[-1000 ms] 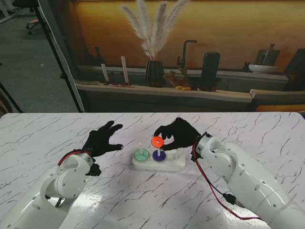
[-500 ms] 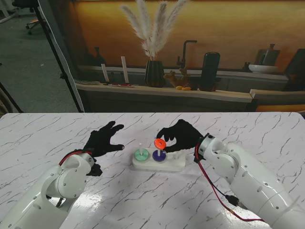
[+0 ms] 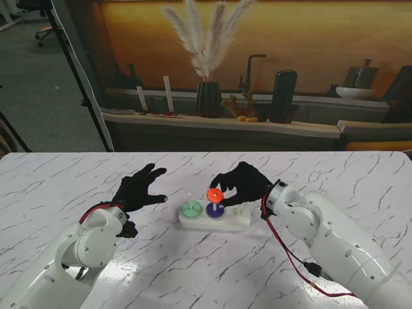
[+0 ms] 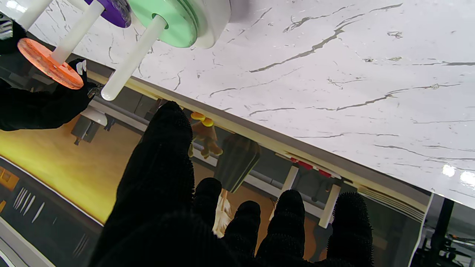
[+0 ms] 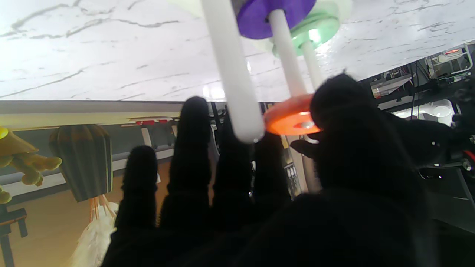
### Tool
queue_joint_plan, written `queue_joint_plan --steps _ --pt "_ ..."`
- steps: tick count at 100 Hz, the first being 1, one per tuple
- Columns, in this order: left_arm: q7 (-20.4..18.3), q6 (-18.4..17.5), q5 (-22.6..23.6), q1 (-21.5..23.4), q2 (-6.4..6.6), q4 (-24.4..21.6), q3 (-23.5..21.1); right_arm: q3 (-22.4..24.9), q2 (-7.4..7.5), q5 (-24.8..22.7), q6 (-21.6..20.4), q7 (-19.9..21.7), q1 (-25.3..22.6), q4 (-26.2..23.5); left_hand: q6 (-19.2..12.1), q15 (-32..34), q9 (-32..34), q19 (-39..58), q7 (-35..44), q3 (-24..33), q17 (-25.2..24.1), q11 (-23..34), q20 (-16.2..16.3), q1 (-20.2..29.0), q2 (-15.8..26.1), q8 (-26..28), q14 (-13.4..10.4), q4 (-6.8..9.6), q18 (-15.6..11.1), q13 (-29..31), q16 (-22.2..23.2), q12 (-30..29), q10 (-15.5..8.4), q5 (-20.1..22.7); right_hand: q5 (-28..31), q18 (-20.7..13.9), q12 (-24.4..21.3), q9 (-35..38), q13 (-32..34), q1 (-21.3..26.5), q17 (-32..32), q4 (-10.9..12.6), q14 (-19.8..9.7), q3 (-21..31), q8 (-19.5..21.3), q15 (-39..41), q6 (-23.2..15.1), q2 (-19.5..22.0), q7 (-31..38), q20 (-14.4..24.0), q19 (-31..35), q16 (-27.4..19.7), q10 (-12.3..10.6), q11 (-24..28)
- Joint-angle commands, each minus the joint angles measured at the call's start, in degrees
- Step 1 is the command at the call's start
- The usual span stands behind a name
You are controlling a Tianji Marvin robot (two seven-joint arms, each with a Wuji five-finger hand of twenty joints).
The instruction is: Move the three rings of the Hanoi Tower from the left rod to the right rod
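While the left hand (image 3: 138, 188) hovers over the marble table (image 3: 51, 187) with its black-gloved fingers (image 4: 167, 148) spread and holding nothing, it sits just left of the white base (image 3: 215, 222) without touching it. On that base the green ring (image 3: 189, 208) lies flat at the foot of the left rod (image 4: 130, 63), whose bare white shaft shows clearly in the left wrist view. Next along, the purple ring (image 3: 215, 210) rests at the bottom of the middle rod (image 5: 287, 63). Threaded on that same middle rod, near its top and well clear of the purple ring, is the orange ring (image 3: 214, 194), tilted a little. The right hand (image 3: 243, 183) pinches this orange ring at its edge between thumb and fingertips; in the right wrist view the thumb covers part of the ring's rim while the other fingers (image 5: 193, 148) stand beside it. Farther right, the right rod (image 5: 233, 70) carries no ring and stands close in front of the right wrist camera. A red cable (image 3: 290, 257) trails along the right arm (image 3: 335, 238).
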Motion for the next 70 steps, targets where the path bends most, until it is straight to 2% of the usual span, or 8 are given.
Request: queue_joint_plan --steps 1,8,12,30,38,53,63,70 --pt "-0.55 -0.97 -0.28 0.25 -0.20 0.12 0.07 -0.39 -0.24 -0.31 0.00 0.10 0.15 0.19 -0.34 -1.21 -0.41 -2.53 -0.08 0.66 -0.20 -0.26 -0.16 1.66 -0.51 0.38 -1.37 0.53 0.50 -1.69 -0.74 -0.61 0.15 0.22 3.40 16.33 0.81 0.91 0.73 3.22 -0.58 -0.17 -2.03 2.83 0.53 0.72 -4.27 3.61 4.88 -0.45 0.84 0.76 -1.88 0.50" --pt "-0.53 -1.02 -0.34 0.27 -0.20 0.12 0.07 -0.64 -0.17 -0.33 0.07 0.38 0.28 0.49 -0.37 -1.21 -0.46 -2.53 -0.10 0.53 -0.20 -0.29 -0.16 1.35 -0.12 0.37 -1.41 0.48 0.49 -1.69 -0.74 -0.62 0.16 0.18 3.24 16.31 0.75 0.45 0.43 2.53 -0.77 0.00 -2.00 2.80 0.66 0.55 -4.09 3.85 4.63 -0.50 0.69 0.71 -1.89 0.38" --pt "-0.59 -1.00 -0.41 0.29 -0.20 0.11 0.05 -0.78 -0.11 -0.28 0.22 0.71 0.29 0.59 -0.37 -1.21 -0.47 -2.56 -0.10 0.49 -0.27 -0.29 -0.17 1.47 -0.23 0.37 -1.30 0.47 0.43 -1.70 -0.74 -0.62 0.16 0.18 3.13 16.31 0.06 -0.38 -0.16 0.87 -1.14 0.72 -1.95 4.46 3.56 0.15 -3.72 3.70 2.75 -0.56 0.43 0.60 -1.81 0.49" --pt "-0.71 -1.05 -0.23 0.22 -0.16 0.09 0.07 -0.98 0.11 -0.34 0.45 1.47 0.16 1.06 -0.34 -1.21 -0.40 -2.57 -0.10 0.40 -0.20 -0.27 -0.16 1.65 -0.40 0.36 -1.40 0.48 0.45 -1.65 -0.73 -0.62 0.16 0.19 1.42 16.65 -0.79 -2.44 -1.70 -1.75 -2.09 1.58 -1.53 6.23 5.06 -1.39 -3.24 1.59 1.03 -1.03 -0.75 -0.04 -1.16 -0.09" --pt "-0.68 -1.07 -0.34 0.15 -0.18 0.13 0.11 -0.92 0.29 -0.44 0.49 2.08 0.11 1.22 -0.33 -1.24 -0.53 -2.59 -0.13 0.41 -0.24 -0.31 -0.17 1.68 -0.34 0.36 -1.43 0.50 0.38 -1.73 -0.75 -0.63 0.07 0.12 -0.49 17.10 -2.18 -4.53 -3.22 -7.53 -2.95 1.70 -0.73 12.04 6.12 -3.67 -1.86 -2.20 -1.47 -1.52 -1.99 -1.13 0.34 -1.85" --pt "-0.81 -1.04 -0.23 0.08 -0.14 0.16 0.23 -0.45 0.66 0.26 0.28 4.16 -0.24 1.27 -0.35 -1.22 -0.43 -2.59 -0.09 0.39 -0.19 -0.27 -0.15 1.77 -0.59 0.37 -1.38 0.54 0.47 -1.69 -0.74 -0.62 0.20 0.22 -3.75 17.68 -3.15 -7.28 -5.31 -15.24 -4.39 1.78 0.35 17.78 6.26 -6.26 0.02 -7.40 -5.04 -2.08 -3.90 -2.01 2.46 -3.96" --pt "-0.91 -0.99 -0.28 0.02 -0.13 0.16 0.35 0.07 0.93 0.52 0.02 5.44 -0.55 1.01 -0.29 -1.24 -0.46 -2.61 -0.10 0.43 -0.19 -0.28 -0.16 1.81 -0.67 0.37 -1.40 0.58 0.48 -1.73 -0.75 -0.62 0.24 0.18 -5.24 18.07 -3.10 -8.27 -5.91 -19.68 -4.91 1.39 0.77 20.71 6.42 -6.96 0.44 -10.81 -7.09 -2.03 -4.63 -2.01 3.25 -4.61" --pt "-0.86 -0.99 -0.20 -0.05 -0.14 0.19 0.46 0.65 1.01 0.42 -0.03 5.61 -0.96 0.76 -0.29 -1.21 -0.45 -2.61 -0.09 0.46 -0.17 -0.28 -0.16 1.84 -0.77 0.37 -1.37 0.61 0.48 -1.65 -0.74 -0.62 0.19 0.20 -6.33 18.30 -3.15 -8.89 -6.23 -21.05 -5.05 1.29 0.98 21.21 6.33 -7.29 0.61 -10.85 -7.88 -2.00 -4.80 -2.08 3.53 -4.99"
